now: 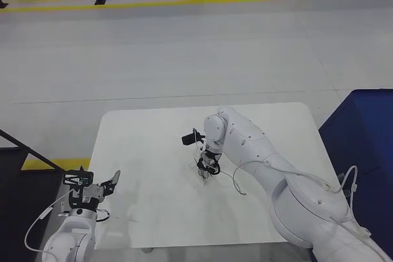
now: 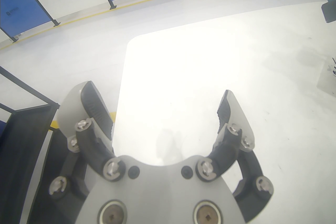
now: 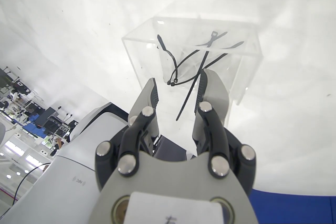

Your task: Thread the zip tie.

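The right gripper (image 3: 179, 76) hung at the clear box (image 3: 136, 51) with its jaws partly open and empty, one zip tie (image 3: 189, 95) between them, likely for pinching, while the left gripper (image 2: 158, 88) sat wide open, holding nothing.

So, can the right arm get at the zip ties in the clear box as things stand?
Probably yes: the right pincer hangs open close over the clear box, whose top looks uncovered, and the zip ties stick up toward it, one into its gap.
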{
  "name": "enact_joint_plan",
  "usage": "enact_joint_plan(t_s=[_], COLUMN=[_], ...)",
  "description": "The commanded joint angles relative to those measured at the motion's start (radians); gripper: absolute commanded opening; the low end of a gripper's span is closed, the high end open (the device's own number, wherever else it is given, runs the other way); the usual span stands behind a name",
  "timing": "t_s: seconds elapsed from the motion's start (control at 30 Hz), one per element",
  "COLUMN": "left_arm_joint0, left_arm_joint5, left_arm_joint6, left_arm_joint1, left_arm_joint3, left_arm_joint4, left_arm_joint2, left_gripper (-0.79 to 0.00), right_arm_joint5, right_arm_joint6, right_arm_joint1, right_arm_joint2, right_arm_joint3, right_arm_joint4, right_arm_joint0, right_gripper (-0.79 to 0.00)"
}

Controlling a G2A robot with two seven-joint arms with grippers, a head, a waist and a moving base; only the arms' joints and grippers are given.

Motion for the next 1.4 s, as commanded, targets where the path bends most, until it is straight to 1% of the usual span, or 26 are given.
enact_joint_plan(t_s=[0.0, 0.17, 0.2, 0.23, 0.27, 0.53, 0.67, 0.77, 0.8, 0.9, 1.0, 1.1, 1.17, 1.27, 1.33, 1.37], left_arm_joint0=[0.0, 0.0, 0.0, 0.0, 0.0, 0.0, 0.0, 0.0, 0.0, 0.0, 0.0, 0.0, 0.0, 0.0, 0.0, 0.0], left_arm_joint5=[0.0, 0.0, 0.0, 0.0, 0.0, 0.0, 0.0, 0.0, 0.0, 0.0, 0.0, 0.0, 0.0, 0.0, 0.0, 0.0], left_arm_joint6=[0.0, 0.0, 0.0, 0.0, 0.0, 0.0, 0.0, 0.0, 0.0, 0.0, 0.0, 0.0, 0.0, 0.0, 0.0, 0.0], left_arm_joint1=[0.0, 0.0, 0.0, 0.0, 0.0, 0.0, 0.0, 0.0, 0.0, 0.0, 0.0, 0.0, 0.0, 0.0, 0.0, 0.0], left_arm_joint3=[0.0, 0.0, 0.0, 0.0, 0.0, 0.0, 0.0, 0.0, 0.0, 0.0, 0.0, 0.0, 0.0, 0.0, 0.0, 0.0], left_arm_joint4=[0.0, 0.0, 0.0, 0.0, 0.0, 0.0, 0.0, 0.0, 0.0, 0.0, 0.0, 0.0, 0.0, 0.0, 0.0, 0.0], left_arm_joint2=[0.0, 0.0, 0.0, 0.0, 0.0, 0.0, 0.0, 0.0, 0.0, 0.0, 0.0, 0.0, 0.0, 0.0, 0.0, 0.0], left_gripper=[0.0, 0.0, 0.0, 0.0, 0.0, 0.0, 0.0, 0.0, 0.0, 0.0, 0.0, 0.0, 0.0, 0.0, 0.0, 0.0], right_arm_joint5=[-0.003, 0.002, 0.005, 0.005, 0.006, 0.013, -0.067, -0.171, -0.177, -0.184, -0.185, -0.173, -0.165, -0.152, -0.158, -0.16], right_arm_joint6=[-0.004, -0.015, -0.019, -0.021, -0.021, -0.014, 0.026, 0.074, 0.068, 0.063, 0.062, 0.073, 0.082, 0.094, 0.088, 0.086], right_arm_joint1=[-0.005, -0.017, -0.019, -0.021, -0.023, -0.031, -0.028, -0.015, -0.009, 0.022, 0.068, 0.13, 0.177, 0.249, 0.291, 0.308], right_arm_joint2=[0.001, 0.011, 0.013, 0.016, 0.017, 0.041, 0.051, 0.084, 0.092, 0.105, 0.11, 0.112, 0.106, 0.101, 0.093, 0.088], right_arm_joint3=[0.01, 0.05, 0.058, 0.065, 0.071, 0.113, 0.105, 0.108, 0.098, 0.05, -0.035, -0.151, -0.249, -0.353, -0.398, -0.392], right_arm_joint4=[-0.002, 0.007, 0.009, 0.012, 0.012, 0.036, 0.046, 0.105, 0.124, 0.178, 0.239, 0.316, 0.361, 0.411, 0.403, 0.372], right_arm_joint0=[-0.001, -0.002, -0.002, -0.002, -0.002, 0.002, 0.014, 0.032, 0.034, 0.039, 0.032, 0.014, -0.004, -0.027, -0.032, -0.028], right_gripper=[-0.502, -0.548, -0.606, -0.72, -0.785, -0.785, -0.785, -0.785, -0.785, -0.785, -0.785, -0.785, -0.785, -0.785, -0.785, -0.785])
